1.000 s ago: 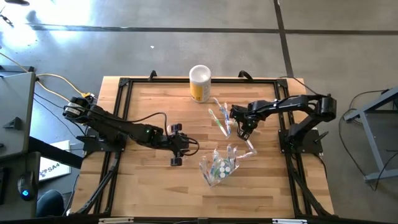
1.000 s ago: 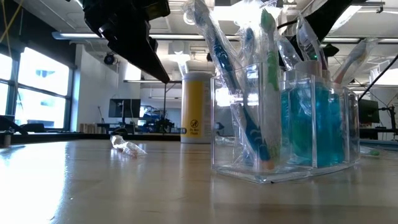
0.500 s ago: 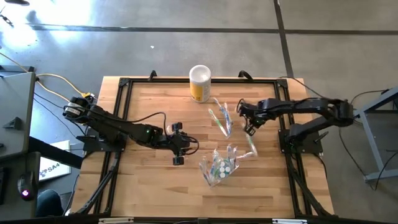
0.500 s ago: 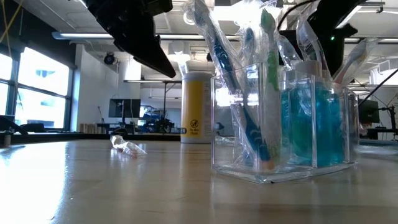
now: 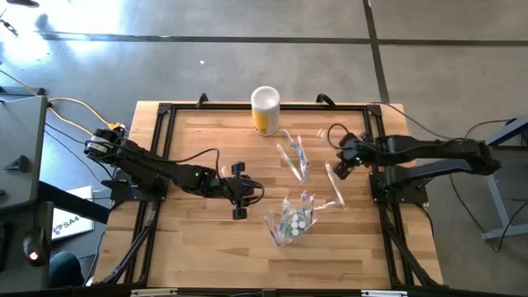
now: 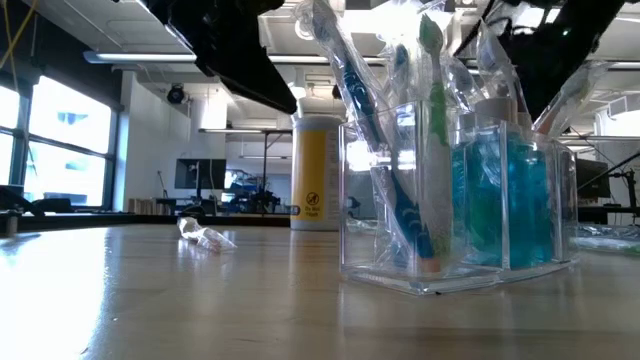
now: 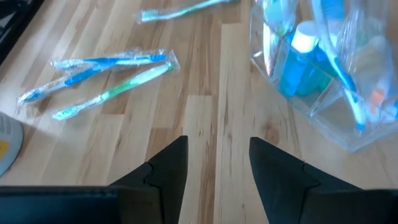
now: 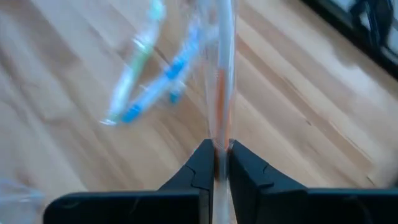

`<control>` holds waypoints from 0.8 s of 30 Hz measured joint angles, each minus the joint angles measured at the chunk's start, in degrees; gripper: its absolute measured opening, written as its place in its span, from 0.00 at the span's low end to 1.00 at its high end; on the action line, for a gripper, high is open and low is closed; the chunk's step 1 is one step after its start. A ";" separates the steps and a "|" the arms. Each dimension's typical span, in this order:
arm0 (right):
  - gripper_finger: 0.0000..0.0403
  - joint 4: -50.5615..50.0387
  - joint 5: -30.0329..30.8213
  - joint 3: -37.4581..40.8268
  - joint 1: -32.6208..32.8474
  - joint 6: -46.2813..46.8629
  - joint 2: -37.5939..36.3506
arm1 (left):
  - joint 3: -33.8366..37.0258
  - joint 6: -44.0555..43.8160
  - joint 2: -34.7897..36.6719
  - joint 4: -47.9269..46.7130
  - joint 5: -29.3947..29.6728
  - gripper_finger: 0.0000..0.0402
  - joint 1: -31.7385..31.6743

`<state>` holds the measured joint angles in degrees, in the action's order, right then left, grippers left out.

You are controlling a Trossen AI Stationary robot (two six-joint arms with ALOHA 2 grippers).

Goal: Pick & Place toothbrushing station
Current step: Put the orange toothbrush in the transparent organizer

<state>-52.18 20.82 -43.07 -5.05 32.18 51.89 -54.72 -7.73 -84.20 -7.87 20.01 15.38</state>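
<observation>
A clear plastic holder (image 5: 290, 221) stands near the table's middle, with several toothbrushes and teal bottles upright in it; it also shows in the low view (image 6: 460, 200). Several wrapped toothbrushes (image 5: 295, 157) lie flat on the table beyond it. My right gripper (image 5: 337, 171) is to their right, shut on one clear-wrapped toothbrush (image 5: 336, 190). My left gripper (image 5: 240, 202) is open and empty, well above the table to the left of the holder. My right gripper pinches the wrapped toothbrush between its two fingers, on the wrapped handle (image 8: 219, 134). The fingers come from the table's right side, slanting down. The toothbrush runs from the fingers toward the near edge (image 5: 341, 203). It is clear of the table.
A yellow canister with a white lid (image 5: 266, 110) stands at the far edge. A black frame (image 5: 165, 115) runs around the tabletop. In the left wrist view bare wood (image 7: 217, 112) lies between the holder (image 7: 323, 68) and the wrapped toothbrushes (image 7: 106, 74).
My right gripper has risen with the wrapped toothbrush. My left gripper has hardly moved.
</observation>
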 joint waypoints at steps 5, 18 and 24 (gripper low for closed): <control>0.04 4.27 2.71 -0.02 5.67 -0.22 -5.29 | 0.00 -0.01 0.00 2.87 -0.85 0.41 -0.88; 0.04 21.54 21.41 -0.07 25.49 -5.30 -6.84 | -0.02 1.49 0.02 3.86 -1.53 0.41 -1.11; 0.04 35.49 31.16 -0.07 33.01 -15.12 -3.14 | -0.02 1.51 0.02 3.23 -1.53 0.41 -1.11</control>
<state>-16.69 51.97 -43.13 27.96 17.07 48.76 -54.74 -6.22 -84.18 -4.64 18.48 14.26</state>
